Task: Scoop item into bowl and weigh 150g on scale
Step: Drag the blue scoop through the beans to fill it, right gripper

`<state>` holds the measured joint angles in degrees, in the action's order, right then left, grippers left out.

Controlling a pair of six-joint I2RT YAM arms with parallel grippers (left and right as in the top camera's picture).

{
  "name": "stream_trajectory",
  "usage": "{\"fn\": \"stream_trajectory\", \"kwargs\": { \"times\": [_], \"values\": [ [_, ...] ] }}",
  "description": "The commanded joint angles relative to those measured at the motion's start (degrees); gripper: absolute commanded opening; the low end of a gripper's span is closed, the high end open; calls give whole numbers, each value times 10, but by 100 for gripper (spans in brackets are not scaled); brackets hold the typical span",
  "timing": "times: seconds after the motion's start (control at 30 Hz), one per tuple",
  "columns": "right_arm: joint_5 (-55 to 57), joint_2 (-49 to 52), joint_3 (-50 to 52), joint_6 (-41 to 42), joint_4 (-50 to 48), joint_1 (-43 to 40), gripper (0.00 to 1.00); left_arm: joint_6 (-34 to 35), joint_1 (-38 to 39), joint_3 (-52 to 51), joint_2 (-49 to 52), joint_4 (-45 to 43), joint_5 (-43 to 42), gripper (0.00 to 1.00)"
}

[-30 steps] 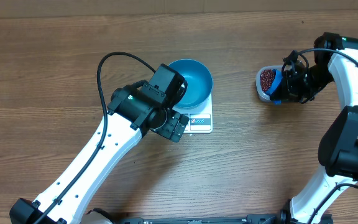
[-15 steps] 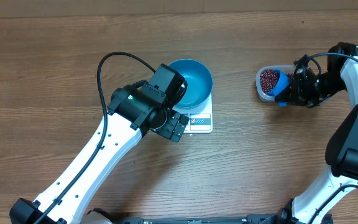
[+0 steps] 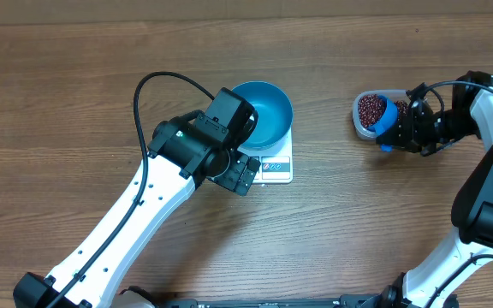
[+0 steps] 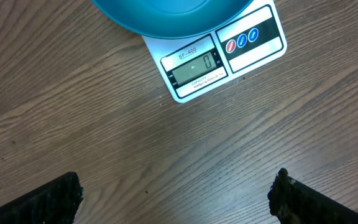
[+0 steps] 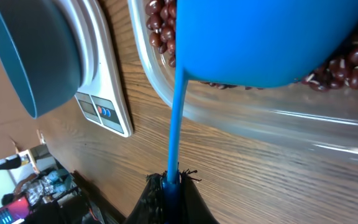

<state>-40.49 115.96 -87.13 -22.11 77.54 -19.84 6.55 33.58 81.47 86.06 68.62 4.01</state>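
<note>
The left gripper (image 4: 176, 196) is held wide open and empty above the brown wooden table (image 3: 75, 77), its two dark fingers spread far apart with only bare wood between them. Just ahead of its fingertips lies the small flat white square kitchen scale (image 4: 253, 46), with its grey display (image 4: 194, 67) turned towards the gripper and a zero shown on it. The round deep blue plastic bowl (image 4: 166, 12) is set on the scale, beyond the display as seen from this gripper, and no contents can be seen in it from overhead. Well apart from that gripper, the right gripper (image 5: 171, 186) is clamped on the thin handle of a small blue plastic scoop (image 5: 260, 43), which is held out straight ahead of its fingertips. The cup of the scoop is lowered into a clear rounded plastic tub (image 5: 260, 121) directly in front of the gripper, and the small dark red-brown beans (image 5: 157, 22) are heaped in the tub on both sides of the cup and under it. Whether any beans are carried inside the scoop cannot be told. Beyond the tub, off to one side of the right gripper, the scale and bowl are seen.
</note>
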Motion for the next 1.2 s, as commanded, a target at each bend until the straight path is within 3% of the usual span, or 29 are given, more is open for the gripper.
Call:
{"fn": "stream_trajectory", "kwargs": {
  "times": [0.0, 1.17],
  "values": [
    [-34, 0, 10, -9, -8, 1, 4, 10, -3, 1, 2, 0, -7, 100],
    [-167, 0, 68, -9, -56, -51, 4, 10, -2, 1, 2, 0, -7, 100]
  ]
}}
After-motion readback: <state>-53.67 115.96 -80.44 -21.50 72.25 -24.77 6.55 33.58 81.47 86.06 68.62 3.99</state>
